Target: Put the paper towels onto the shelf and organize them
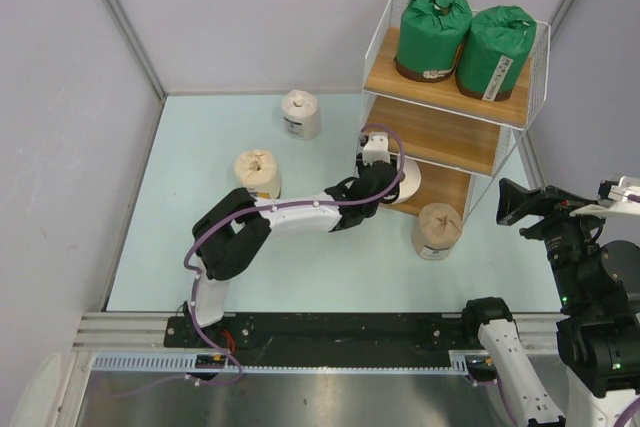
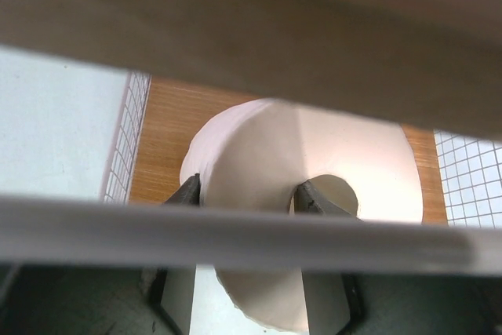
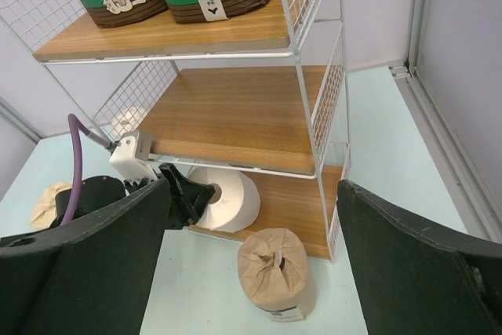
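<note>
My left gripper [image 2: 249, 187] is clamped on the bare white roll [image 2: 298, 154], which lies sideways on the shelf's [image 1: 440, 137] bottom board. My right gripper [image 1: 515, 202], fingers spread apart, sits at 3 o'clock of the roll.

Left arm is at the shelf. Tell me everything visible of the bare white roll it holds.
The bare white roll is unwrapped, soft-looking paper with an open core hole. It lies on its side at the open front of the bottom board of the shelf, hole facing outward. The left tool is shut on it, one finger at its outer edge, one at the hole. Whether it rests on the board is unclear.
</note>
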